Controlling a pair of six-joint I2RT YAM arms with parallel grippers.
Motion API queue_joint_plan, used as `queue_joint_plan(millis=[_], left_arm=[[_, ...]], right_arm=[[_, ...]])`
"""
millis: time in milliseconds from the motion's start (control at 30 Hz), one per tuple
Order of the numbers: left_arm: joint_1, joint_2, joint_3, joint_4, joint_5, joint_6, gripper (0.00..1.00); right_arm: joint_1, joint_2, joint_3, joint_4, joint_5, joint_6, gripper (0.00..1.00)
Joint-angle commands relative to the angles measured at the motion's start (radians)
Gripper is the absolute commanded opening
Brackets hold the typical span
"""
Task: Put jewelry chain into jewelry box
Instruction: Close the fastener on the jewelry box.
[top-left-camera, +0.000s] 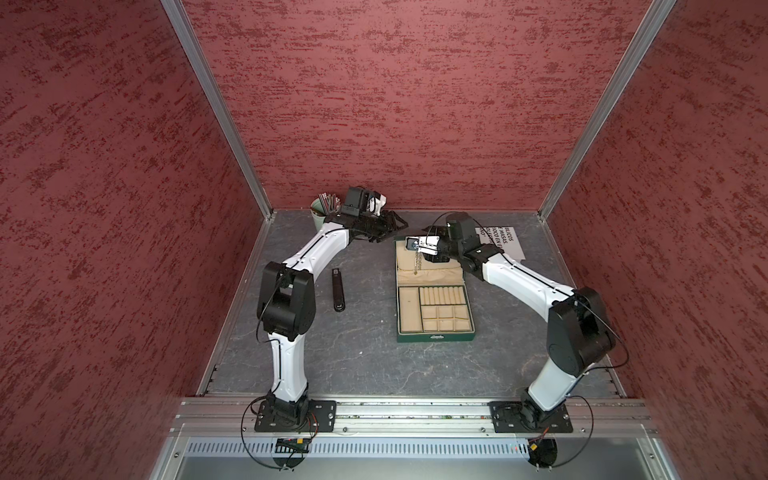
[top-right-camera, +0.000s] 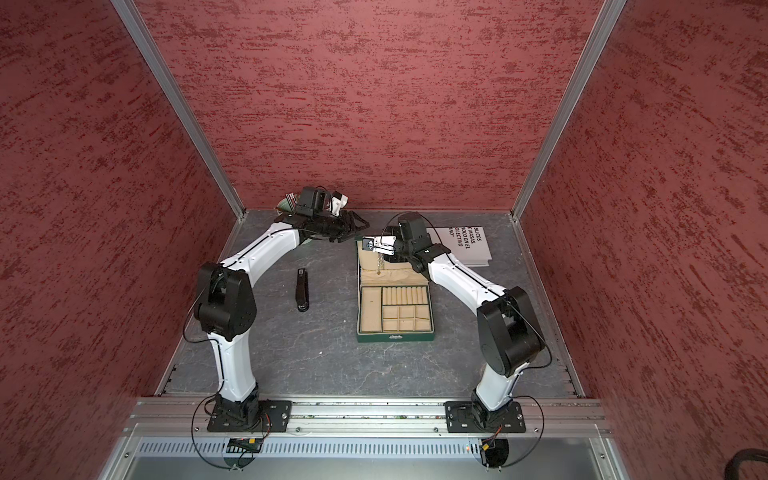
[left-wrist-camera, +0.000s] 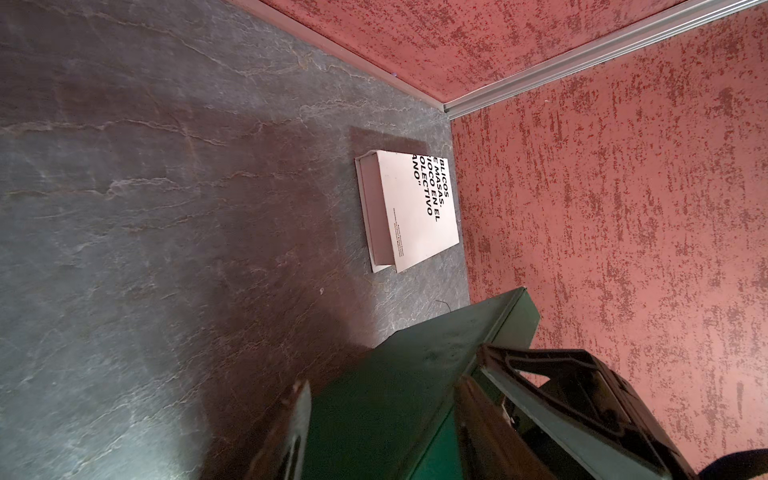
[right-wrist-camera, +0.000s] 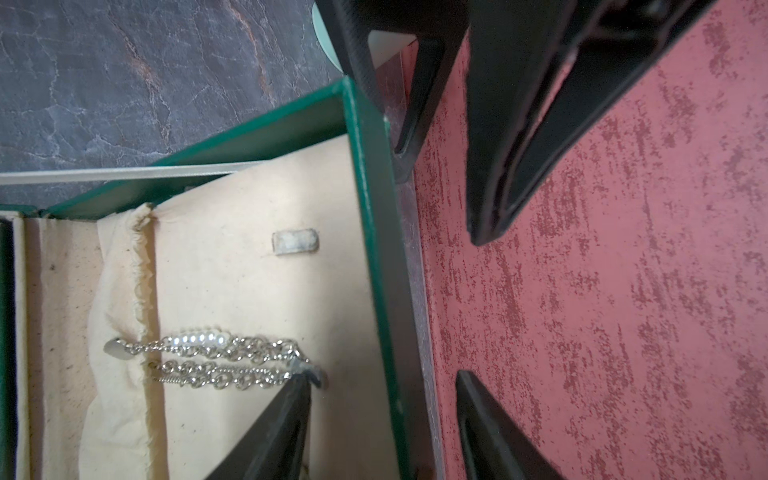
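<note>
The dark green jewelry box (top-left-camera: 436, 336) lies open mid-table, its beige-lined lid (right-wrist-camera: 374, 208) raised at the far end. The lid's far left corner (left-wrist-camera: 415, 353) sits between the jaws of my left gripper (left-wrist-camera: 384, 380), which is part open. My right gripper (right-wrist-camera: 383, 374) is open and straddles the lid's top edge, one finger inside and one behind. The silvery jewelry chain (right-wrist-camera: 224, 357) hangs from a small tab on the lid's lining, beside the inner fingertip (right-wrist-camera: 291, 411), not pinched. In both top views the chain (top-left-camera: 417, 262) dangles against the lid lining, above the box's compartments.
A white book (top-left-camera: 505, 245) with black lettering lies at the back right. A mint green pencil cup (top-left-camera: 319, 214) stands in the back left corner behind the left arm. A slim black object (top-left-camera: 337, 291) lies left of the box. Red walls enclose three sides.
</note>
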Motion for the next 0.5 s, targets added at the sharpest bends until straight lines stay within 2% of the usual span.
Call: queue_joint_plan(millis=[0,200,367,467], left_arm=[[-0.005,0.006,-0.013,0.008,0.017,0.024,0.58],[-0.005,0.004,-0.015,0.008,0.016,0.025,0.58],[-0.005,0.003,-0.016,0.008,0.016,0.025,0.58],[-0.006,0.001,-0.017,0.009,0.016,0.025,0.58]], right_arm=[[0.003,0.019,0.040,0.010,-0.001,0.027,0.54],[0.003,0.026,0.041,0.002,-0.002,0.023,0.49],[0.002,0.025,0.039,-0.003,-0.003,0.020,0.40],[0.003,0.023,0.036,-0.004,-0.005,0.019,0.39]])
